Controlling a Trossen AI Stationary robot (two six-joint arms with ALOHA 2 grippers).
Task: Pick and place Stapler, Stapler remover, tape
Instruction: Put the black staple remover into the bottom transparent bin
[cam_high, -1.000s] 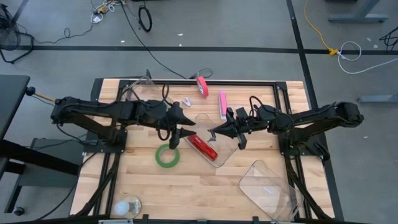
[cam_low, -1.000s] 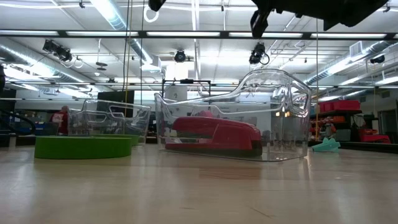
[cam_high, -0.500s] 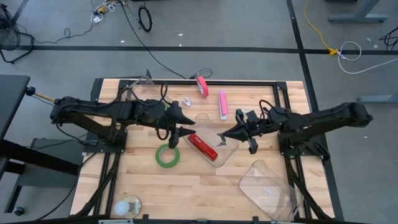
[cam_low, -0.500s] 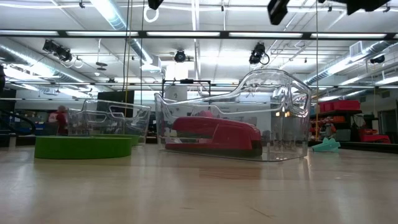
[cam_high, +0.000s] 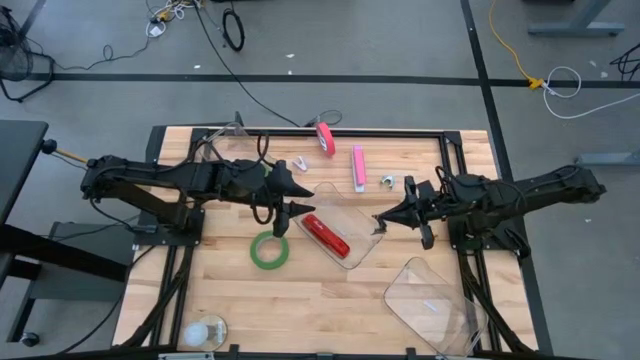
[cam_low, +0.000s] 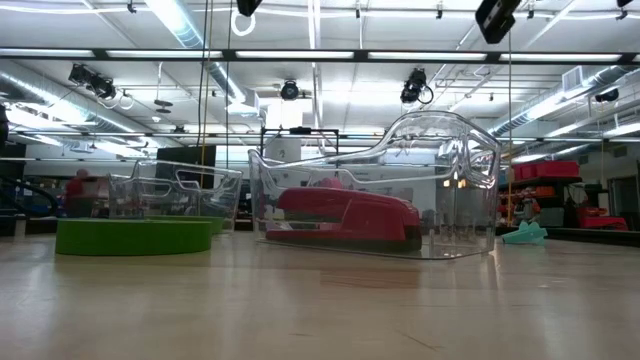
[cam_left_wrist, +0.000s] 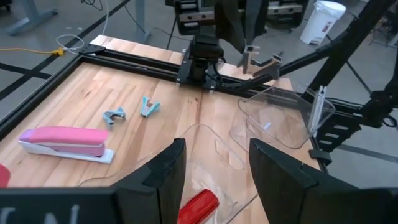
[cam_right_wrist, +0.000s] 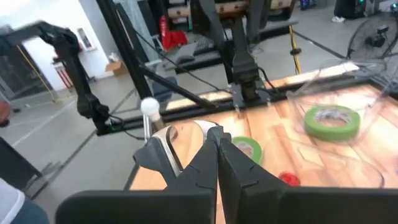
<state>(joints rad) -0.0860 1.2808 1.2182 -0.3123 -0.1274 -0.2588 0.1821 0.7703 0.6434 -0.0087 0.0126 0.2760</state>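
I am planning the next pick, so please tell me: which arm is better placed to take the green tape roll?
Probably the left arm. Its gripper is open and hovers near the green tape roll, on its own side. The right gripper is shut and sits beyond the clear tray holding the red stapler.

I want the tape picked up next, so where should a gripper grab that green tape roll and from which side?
The green tape roll lies flat on the table, hole up. Probably best to come straight down, one finger inside the hole and one outside, pinching the ring wall. The left gripper is closest above it.
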